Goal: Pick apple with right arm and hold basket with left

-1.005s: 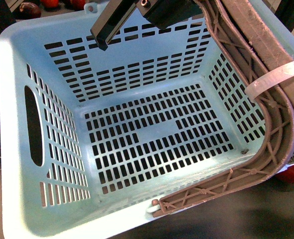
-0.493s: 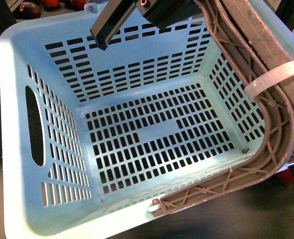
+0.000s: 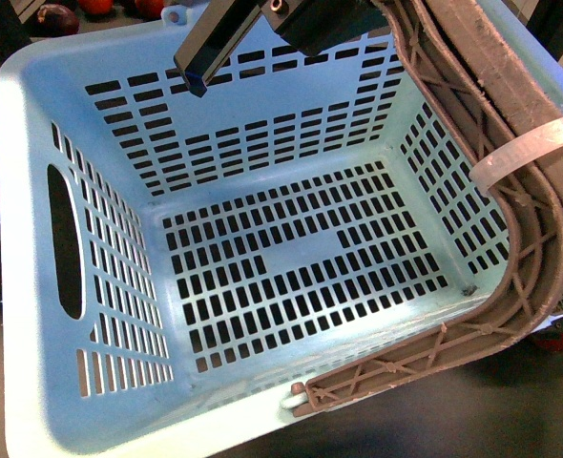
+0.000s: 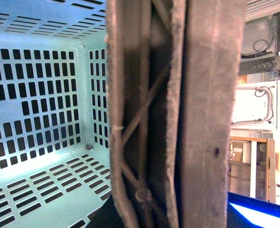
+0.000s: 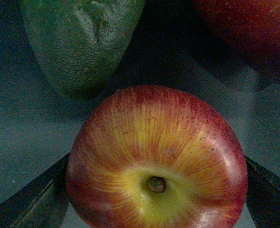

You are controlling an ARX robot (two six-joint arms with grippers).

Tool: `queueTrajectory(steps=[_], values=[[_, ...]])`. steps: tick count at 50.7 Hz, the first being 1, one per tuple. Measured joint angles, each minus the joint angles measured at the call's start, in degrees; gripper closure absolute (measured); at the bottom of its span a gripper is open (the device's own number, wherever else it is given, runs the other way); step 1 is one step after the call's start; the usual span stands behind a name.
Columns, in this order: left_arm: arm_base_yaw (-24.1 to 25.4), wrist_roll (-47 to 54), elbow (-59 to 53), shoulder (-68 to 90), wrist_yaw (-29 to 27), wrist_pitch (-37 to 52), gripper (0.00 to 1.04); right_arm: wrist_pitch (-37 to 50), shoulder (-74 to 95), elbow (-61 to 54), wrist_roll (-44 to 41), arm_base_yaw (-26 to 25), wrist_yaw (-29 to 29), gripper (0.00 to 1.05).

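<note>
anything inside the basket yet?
No. The basket shows only bare slotted floor and walls in the front and left wrist views. The brown handle covers the near right corner, so that bit cannot be checked.

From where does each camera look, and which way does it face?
Front: on the body, looking down into the basket and its handle; a black finger shows at top.
Left wrist: on the left arm, close against the handle, facing into the basket; dark fingertips show at the bottom edge.
Right wrist: on the right arm, facing the apple between its two fingers, a green fruit beyond.
Shared: front and left wrist both show basket and handle.
</note>
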Motion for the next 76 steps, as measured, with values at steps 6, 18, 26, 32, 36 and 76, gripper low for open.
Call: queueTrajectory(steps=[6, 18, 26, 32, 36, 76], values=[[0.00, -0.02, 0.00, 0.00, 0.00, 0.00, 0.90, 0.02, 0.20, 0.07, 0.35, 0.00, 0.07, 0.18], [0.00, -0.02, 0.00, -0.02, -0.02, 0.00, 0.90, 1.46, -1.97, -2.36, 0.31, -1.60, -1.70, 0.24], [0.00, 0.00, 0.00, 0.00, 0.00, 0.00, 0.90, 1.90, -5.95, -4.37, -0.04, -3.80, -2.29, 0.24], [0.00, 0.00, 0.00, 0.00, 0.00, 0.00, 0.90, 2.16, -10.40, -5.90, -0.11, -5.75, -3.32, 0.24], [0.00, 0.00, 0.00, -0.02, -0.02, 0.00, 0.90, 2.21, -13.99, -6.91, -0.13, -7.02, -4.04, 0.24], [0.00, -0.02, 0.00, 0.00, -0.02, 0.00, 0.90, -11.58, -67.36, -13.92, 12.70, 4.57, -12.96, 0.24]])
